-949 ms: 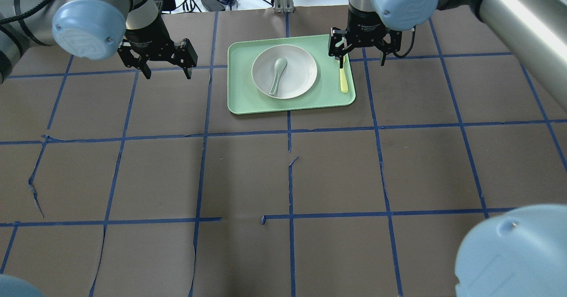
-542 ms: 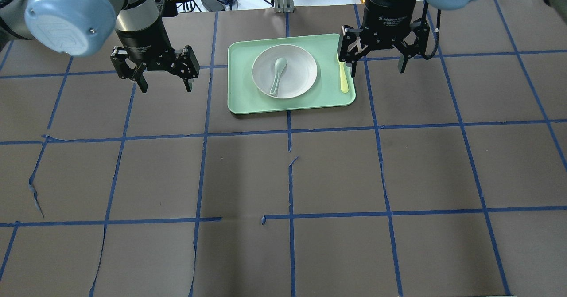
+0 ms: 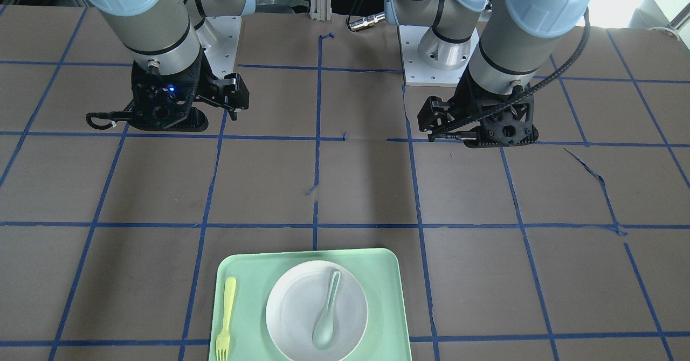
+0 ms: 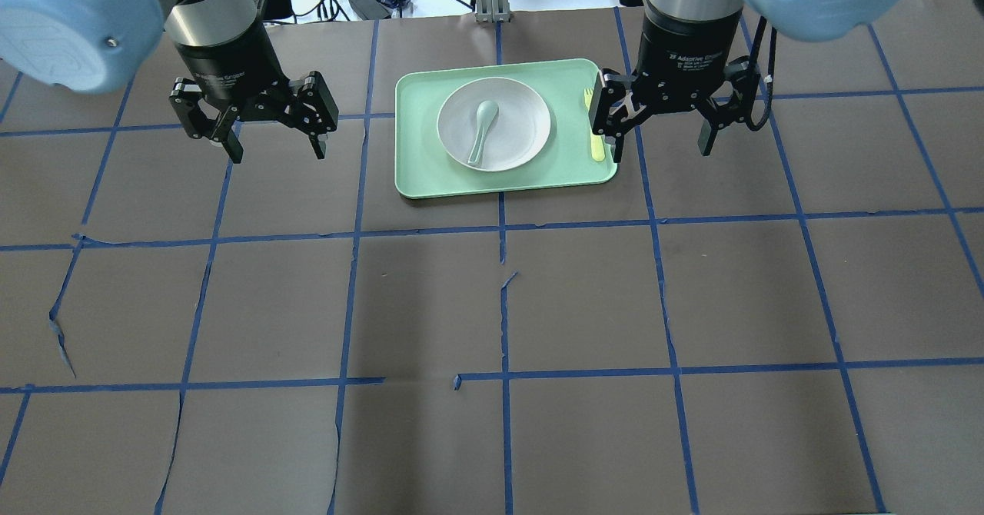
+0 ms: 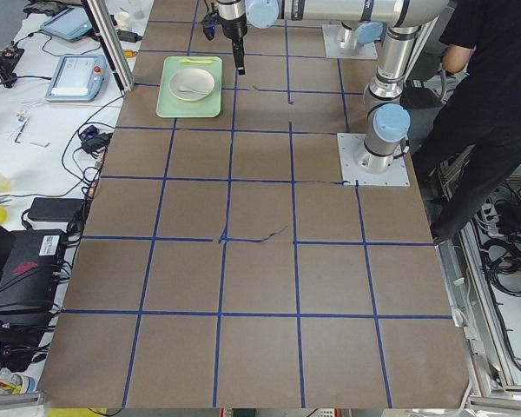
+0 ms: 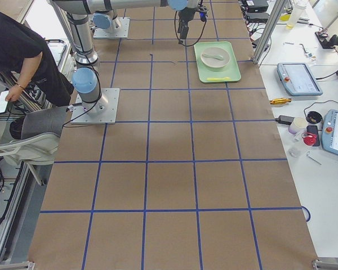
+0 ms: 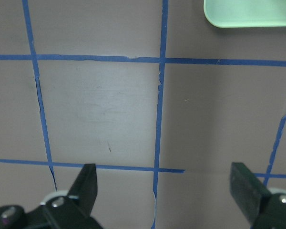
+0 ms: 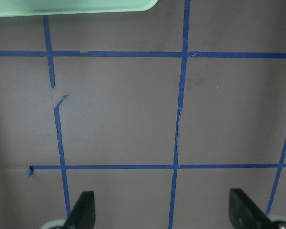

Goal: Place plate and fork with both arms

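Note:
The white plate (image 4: 524,119) lies in the middle of the mint-green tray (image 4: 419,169), and shows in the front view (image 3: 288,307) too. The pale-yellow fork (image 4: 596,144) lies on the tray's right strip, beside the plate and apart from it; it also shows in the front view (image 3: 226,318). My left gripper (image 4: 277,150) is open and empty, above the table left of the tray. My right gripper (image 4: 661,150) is open and empty, just right of the tray, its left finger high above the table. Both wrist views show open fingers over bare table.
A grey-green spoon (image 4: 480,131) lies in the plate. A tray corner shows at the top of the left wrist view (image 7: 250,12) and the right wrist view (image 8: 71,5). Blue tape lines cross the brown table cover. A person in black (image 5: 486,95) stands behind the robot.
Both arms have drawn back toward the robot. The right gripper has moved up. Both grippers stayed open; plate, spoon and fork have not moved.

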